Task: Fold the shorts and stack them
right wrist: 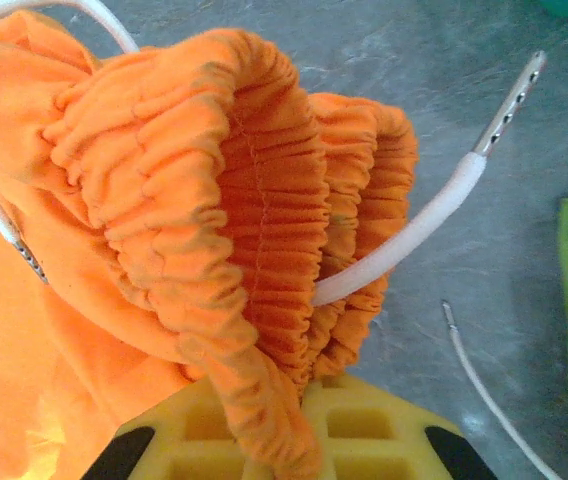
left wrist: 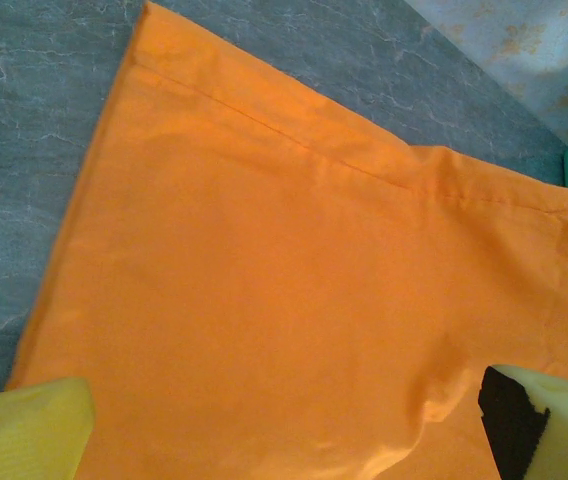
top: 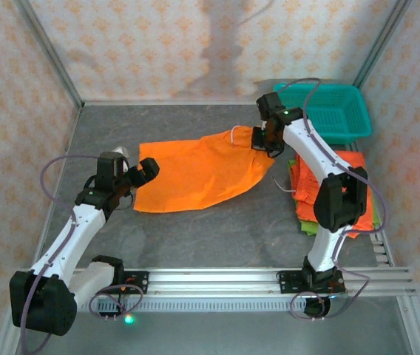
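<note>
One pair of orange shorts (top: 195,177) lies spread flat in the middle of the table. My right gripper (top: 265,140) is shut on its gathered elastic waist (right wrist: 244,200) at the far right end, and the waistband bunches up between the yellow fingers (right wrist: 384,440). A white drawstring (right wrist: 434,215) sticks out of the waist. My left gripper (top: 142,171) hovers open over the shorts' left leg end, its fingertips (left wrist: 24,430) spread wide over the flat orange cloth (left wrist: 294,300). Folded orange shorts (top: 328,185) lie stacked on the right with lime green shorts (top: 310,222) beneath.
A teal plastic basket (top: 328,111) stands at the back right corner, just behind my right arm. Walls close in the table on three sides. A metal rail (top: 269,281) runs along the near edge.
</note>
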Robot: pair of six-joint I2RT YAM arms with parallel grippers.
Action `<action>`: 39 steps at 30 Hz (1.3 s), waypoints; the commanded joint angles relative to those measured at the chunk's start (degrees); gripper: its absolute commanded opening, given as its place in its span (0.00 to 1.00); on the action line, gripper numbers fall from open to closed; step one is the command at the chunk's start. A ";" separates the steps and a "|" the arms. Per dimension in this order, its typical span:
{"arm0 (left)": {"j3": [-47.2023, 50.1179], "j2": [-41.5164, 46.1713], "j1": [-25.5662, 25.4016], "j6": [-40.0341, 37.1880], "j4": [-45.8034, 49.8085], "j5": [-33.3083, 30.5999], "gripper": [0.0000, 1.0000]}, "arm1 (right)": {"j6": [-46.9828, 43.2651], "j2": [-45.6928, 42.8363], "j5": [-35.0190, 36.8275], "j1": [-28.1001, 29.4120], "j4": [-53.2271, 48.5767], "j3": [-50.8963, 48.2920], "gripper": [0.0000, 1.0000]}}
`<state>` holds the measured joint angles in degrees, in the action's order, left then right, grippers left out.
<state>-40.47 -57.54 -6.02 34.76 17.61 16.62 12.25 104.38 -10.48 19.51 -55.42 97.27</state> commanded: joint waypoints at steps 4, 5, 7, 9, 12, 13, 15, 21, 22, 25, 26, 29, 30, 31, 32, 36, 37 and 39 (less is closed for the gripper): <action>-2.68 0.23 -0.36 -0.90 0.04 2.07 1.00 | -5.38 -1.98 11.93 0.99 -11.20 5.97 0.00; -2.60 0.16 -0.31 -0.84 -0.16 2.31 1.00 | -6.10 -1.89 13.82 1.05 -12.22 6.75 0.00; -2.52 0.06 -0.33 -0.75 -0.34 2.59 1.00 | -7.48 -1.50 17.34 1.17 -14.42 8.74 0.00; -2.43 -0.01 -0.31 -0.70 -0.42 2.78 1.00 | -8.69 -0.87 21.40 1.24 -16.60 11.12 0.00; -2.35 -0.04 -0.30 -0.66 -0.55 2.90 1.00 | -10.13 0.28 26.29 1.45 -19.10 14.61 0.00; -2.38 -0.03 -0.32 -0.66 -0.53 2.92 1.00 | -10.39 0.77 27.49 1.50 -19.77 15.73 0.00; -2.30 -0.02 -0.38 -0.66 -0.45 2.89 1.00 | -10.51 2.14 29.89 1.92 -21.48 18.64 0.00; -1.70 0.23 -0.32 -0.66 -0.62 2.81 1.00 | -9.69 7.38 38.90 6.83 -26.94 26.17 0.00; -1.51 0.23 -0.38 -0.58 -0.75 2.80 1.00 | -9.28 8.32 39.64 7.73 -27.70 27.28 0.00; -1.19 0.15 -0.36 -0.28 -1.11 3.05 1.00 | -7.36 11.29 41.55 11.24 -30.37 30.62 0.00; -0.97 0.15 -0.35 0.06 -1.54 3.40 1.00 | -6.61 12.23 42.02 12.30 -31.15 31.72 0.00; -0.39 -0.54 -0.45 1.45 -3.71 5.26 1.00 | -4.75 14.18 42.27 14.85 -32.39 33.94 0.00; -0.27 -1.17 -0.39 2.19 -4.66 6.33 0.97 | -4.23 14.72 42.25 15.64 -32.64 34.50 0.00; -0.38 -2.10 -0.48 2.95 -5.90 7.68 0.92 | -3.73 15.31 42.31 16.37 -32.72 35.01 0.00; -0.59 -3.39 -0.80 4.00 -7.30 9.32 0.84 | -3.44 15.78 42.30 17.06 -32.86 35.56 0.00; -3.31 -10.58 -3.26 7.46 -11.27 13.52 0.36 | -2.98 17.54 41.72 18.86 -33.06 37.08 0.00; -4.45 -12.77 -4.22 8.12 -12.00 13.78 0.24 | -2.70 17.91 41.60 19.20 -33.22 37.49 0.00; -6.47 -16.98 -6.12 8.98 -13.17 14.04 0.10 | -2.41 18.45 41.09 19.68 -33.30 38.02 0.00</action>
<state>-43.51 -70.94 -10.20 40.77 9.34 27.46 7.77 121.91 28.75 38.50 -86.56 132.90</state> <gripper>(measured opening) 0.147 0.088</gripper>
